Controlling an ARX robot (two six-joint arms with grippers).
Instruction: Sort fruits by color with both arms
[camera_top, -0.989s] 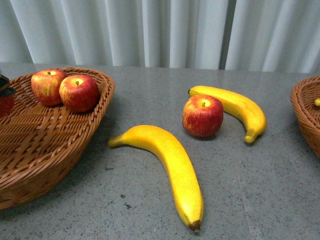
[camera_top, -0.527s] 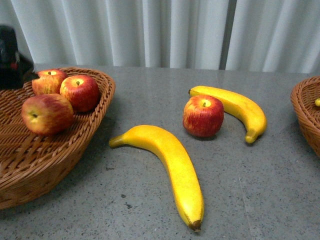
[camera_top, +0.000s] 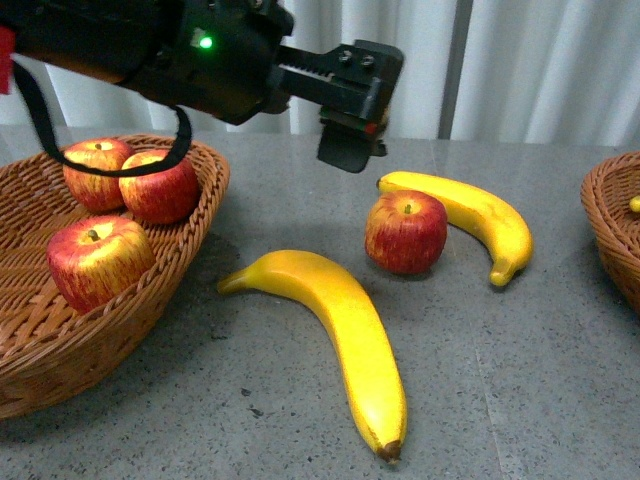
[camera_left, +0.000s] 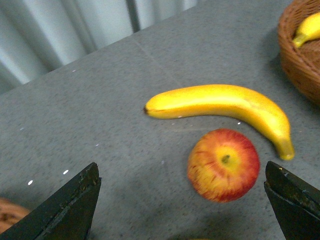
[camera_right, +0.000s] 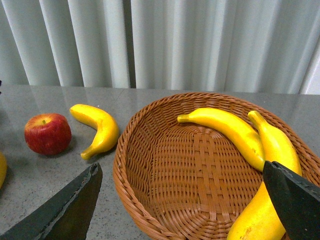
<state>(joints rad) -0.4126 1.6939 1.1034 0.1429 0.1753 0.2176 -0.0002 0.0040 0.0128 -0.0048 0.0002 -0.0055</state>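
Three red apples (camera_top: 98, 262) lie in the left wicker basket (camera_top: 190, 235). A fourth apple (camera_top: 406, 232) stands on the table beside a banana (camera_top: 475, 215), and another banana (camera_top: 340, 335) lies nearer the front. My left gripper (camera_top: 352, 130) hangs open above the table, just left of and behind the loose apple. In the left wrist view that apple (camera_left: 223, 164) sits below the wide-open left gripper (camera_left: 182, 200), nearer one finger. My right gripper (camera_right: 182, 200) is open over the right basket (camera_right: 120, 165), which holds bananas (camera_right: 225, 130).
The right basket (camera_top: 612, 225) sits at the table's right edge with a banana tip showing inside. White curtains (camera_top: 520, 60) close off the back. The black left arm (camera_top: 150, 45) spans the upper left, above the left basket.
The left arm has let an apple go into the left basket and swung right across the table toward the loose apple. The dropped apple has rolled upright.
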